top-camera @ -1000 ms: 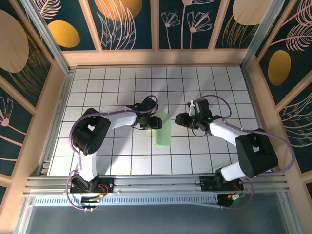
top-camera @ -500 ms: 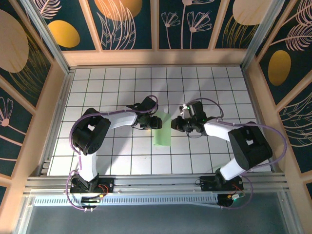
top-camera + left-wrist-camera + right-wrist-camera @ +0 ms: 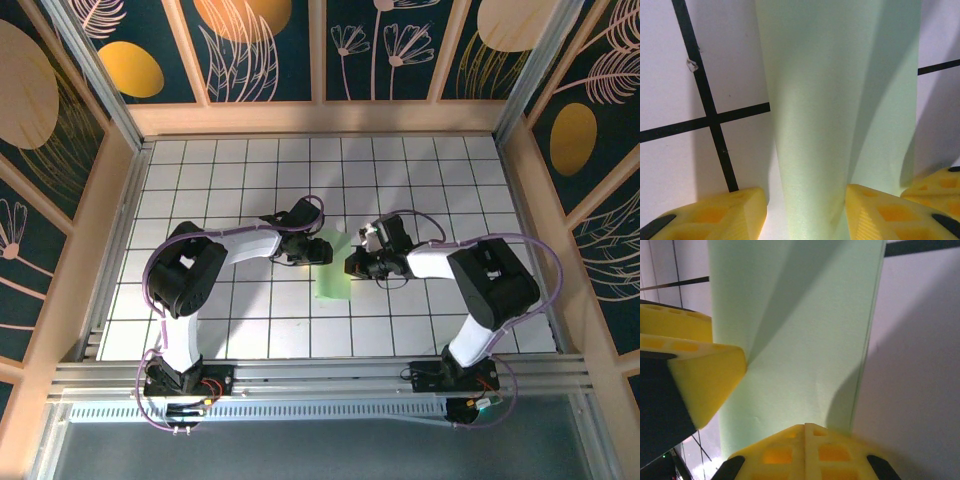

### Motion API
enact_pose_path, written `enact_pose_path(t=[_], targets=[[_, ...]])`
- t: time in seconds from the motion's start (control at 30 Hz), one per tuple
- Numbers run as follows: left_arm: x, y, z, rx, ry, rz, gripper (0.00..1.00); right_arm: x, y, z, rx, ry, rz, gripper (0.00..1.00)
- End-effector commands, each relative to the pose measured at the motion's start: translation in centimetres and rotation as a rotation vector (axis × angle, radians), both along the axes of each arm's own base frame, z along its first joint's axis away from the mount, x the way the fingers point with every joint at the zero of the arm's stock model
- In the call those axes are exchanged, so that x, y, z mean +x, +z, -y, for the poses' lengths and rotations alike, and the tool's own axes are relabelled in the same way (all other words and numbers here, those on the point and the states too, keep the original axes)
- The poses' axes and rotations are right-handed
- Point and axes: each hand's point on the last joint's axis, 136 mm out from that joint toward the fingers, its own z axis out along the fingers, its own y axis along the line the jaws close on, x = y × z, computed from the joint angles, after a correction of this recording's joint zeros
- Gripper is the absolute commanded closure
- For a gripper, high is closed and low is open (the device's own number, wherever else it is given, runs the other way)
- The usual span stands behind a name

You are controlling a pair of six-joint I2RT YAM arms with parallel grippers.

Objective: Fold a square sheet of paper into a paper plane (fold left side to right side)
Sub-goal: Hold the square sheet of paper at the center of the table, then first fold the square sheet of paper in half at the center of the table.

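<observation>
While the paper (image 3: 333, 280) lies as a narrow folded strip mid-surface (image 3: 250, 180), its long axis running top to bottom of the overhead frame with a slight lean, I've got a claw on each flank. Left claw (image 3: 321, 251) sits at the strip's upper left, jaws standing apart. In its wrist view the paper runs straight up between the yellow fingers (image 3: 715, 215), and the bottom centre-right one laps over the paper's edge. Right claw (image 3: 352, 266) sits at the strip's right edge, about mid-length, jaws shut tight together, fingertips (image 3: 785, 452) down over the paper. Whether they pinch anything, I can't tell. My read: any crease stroke has to travel along that long axis, and the right claw is the one already set against the right edge.
</observation>
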Motion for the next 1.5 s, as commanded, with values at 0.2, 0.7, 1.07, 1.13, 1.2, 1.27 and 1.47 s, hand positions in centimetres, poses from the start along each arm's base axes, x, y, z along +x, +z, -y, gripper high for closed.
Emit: enact_pose_path(t=[0.2,0.7,1.07,1.13,1.2,1.27,1.47], targets=[[-1.1,-3.9,0.1,0.059,-0.027,-0.011,0.52,-0.3,-2.5,1.3,-0.113,-0.015,-0.04,1.0],[1.8,4.7,-2.4,0.053,0.074,0.201,0.38,-1.2,-4.3,2.6,-0.193,-0.017,-0.073,1.0],[0.3,8.0,2.0,-0.293,-0.034,0.211,0.73,-1.3,-4.6,2.6,-0.2,-0.012,-0.077,1.0],[0.0,6.5,2.6,-0.313,-0.046,0.177,0.82,-1.4,-4.7,2.7,-0.204,-0.013,-0.08,1.0],[-0.3,5.5,2.6,-0.32,-0.05,0.162,0.88,-1.4,-4.7,2.7,-0.207,-0.011,-0.078,1.0],[-0.4,4.5,2.6,-0.314,-0.054,0.151,0.91,-1.4,-4.7,2.7,-0.208,-0.012,-0.077,1.0],[-0.5,2.0,1.9,-0.279,-0.045,0.136,0.93,-1.5,-4.8,2.7,-0.216,-0.007,-0.079,1.0]])
